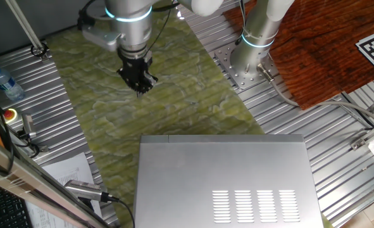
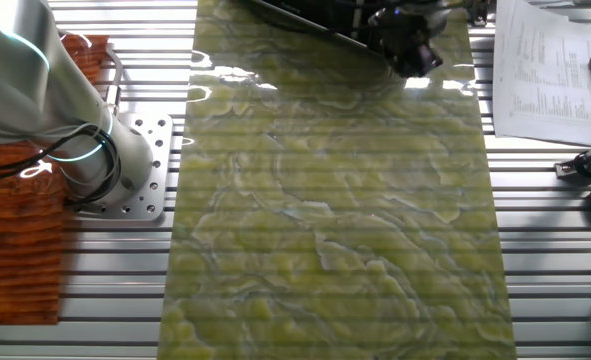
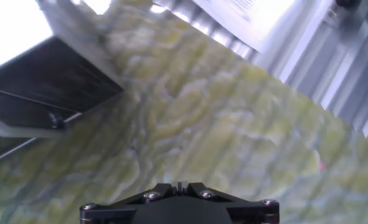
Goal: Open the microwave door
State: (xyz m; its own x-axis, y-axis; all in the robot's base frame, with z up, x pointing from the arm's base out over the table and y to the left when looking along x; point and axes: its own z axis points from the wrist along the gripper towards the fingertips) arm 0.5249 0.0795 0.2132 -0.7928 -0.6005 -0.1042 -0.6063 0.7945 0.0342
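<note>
The microwave is a large silver-grey box at the near edge of one fixed view, flat top with vent slots. Its door shows only as the thin front edge facing the green mat. In the hand view the microwave's dark front face sits at the upper left, tilted in the frame. The other fixed view shows it as a dark strip at the top edge. My gripper hangs over the mat, well clear of the door, its fingers closed together and holding nothing. It also shows in the other fixed view and in the hand view.
A green marbled mat covers the table middle. The arm's base stands at the back right beside a brown-orange cloth. A water bottle, a red button and papers lie at the left.
</note>
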